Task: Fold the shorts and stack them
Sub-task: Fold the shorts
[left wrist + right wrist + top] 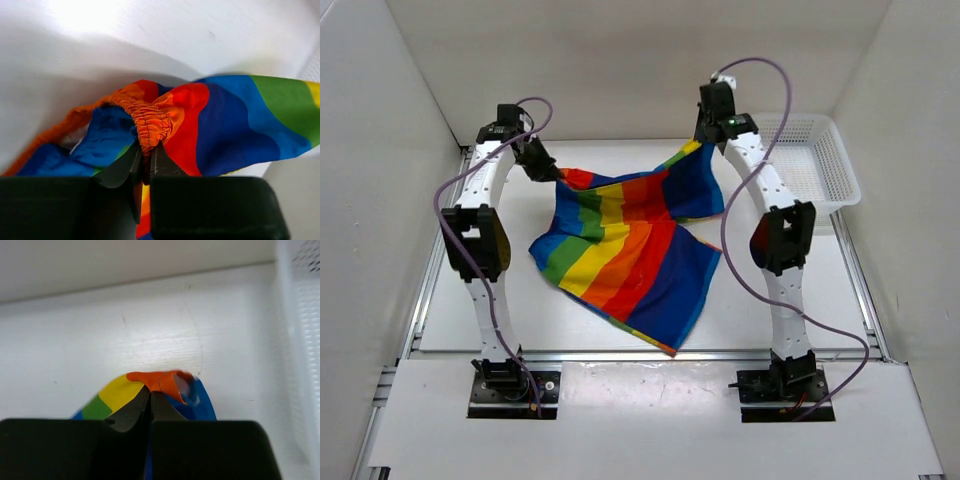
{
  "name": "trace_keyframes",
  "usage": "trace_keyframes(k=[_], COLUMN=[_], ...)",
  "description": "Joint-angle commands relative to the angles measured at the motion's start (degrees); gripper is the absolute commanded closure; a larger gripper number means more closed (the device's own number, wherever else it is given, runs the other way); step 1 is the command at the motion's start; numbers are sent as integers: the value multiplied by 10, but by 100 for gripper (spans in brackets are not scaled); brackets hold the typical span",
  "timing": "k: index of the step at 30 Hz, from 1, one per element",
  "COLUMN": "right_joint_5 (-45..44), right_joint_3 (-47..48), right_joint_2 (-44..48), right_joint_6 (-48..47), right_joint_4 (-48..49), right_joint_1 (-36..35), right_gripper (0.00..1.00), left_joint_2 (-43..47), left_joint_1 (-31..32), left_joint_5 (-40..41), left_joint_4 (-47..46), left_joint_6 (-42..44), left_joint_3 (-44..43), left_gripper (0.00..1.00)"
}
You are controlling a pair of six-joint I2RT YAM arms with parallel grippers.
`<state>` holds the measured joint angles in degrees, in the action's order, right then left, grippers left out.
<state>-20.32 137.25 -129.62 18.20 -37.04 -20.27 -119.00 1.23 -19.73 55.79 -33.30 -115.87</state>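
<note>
shorts [620,250] lie in the middle of the table [510,320], rainbow stripes up, bunched and twisted, not folded; near part is flat on the surface with one dark blue leg corner pointing at the near edge; far part is pulled up off the surface towards both arms; left gripper [539,161] is at the far left corner of the cloth, jaws clenched on it; left wrist view shows the two black fingers [120,167] nipping the gathered orange waistband [150,117], red and blue cloth hanging to either side; right gripper [704,138] is at the far right corner, jaws also clamped on the shorts; right wrist view shows the tips closed on a small orange fold of the edge, yellow, green and blue stripes just under it, that corner raised clear of the table; cloth sags between the two grippers, so the far edge is not taut; white mesh basket [820,165] sits at the far right of the table, beside the right arm, apart from the shorts; its wall shows at the right edge of the right wrist view; both arms reach over the far half of the table, bases at the near edge
</note>
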Motion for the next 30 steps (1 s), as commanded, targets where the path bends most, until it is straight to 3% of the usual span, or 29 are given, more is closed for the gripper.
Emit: trace_keyframes(k=[1, 6, 11, 17, 22, 30], right_joint_5=[55, 94, 106, 99, 63, -7], right_joint_3=[56, 34, -143, -372, -507, -684], right_joint_2=[-12, -16, 119, 322, 471, 596], right_joint_6=[-5, 1, 14, 14, 25, 119], right_joint_4=[14, 25, 30, 29, 0, -72], right_joint_1=[6, 12, 4, -57, -148, -339], right_gripper=[100, 100, 100, 100, 100, 100], left_joint_2=[-24, -122, -86, 23, 139, 278], left_joint_1=[-39, -64, -76, -76, -76, -91], left_joint_5=[-10, -31, -37, -10, 20, 55], left_joint_4=[-10, -10, -10, -10, -10, 1], left_joint_6=[25, 31, 36, 55, 67, 85], left_joint_3=[-77, -154, -114, 15, 150, 325], left_gripper=[90, 90, 90, 90, 90, 90])
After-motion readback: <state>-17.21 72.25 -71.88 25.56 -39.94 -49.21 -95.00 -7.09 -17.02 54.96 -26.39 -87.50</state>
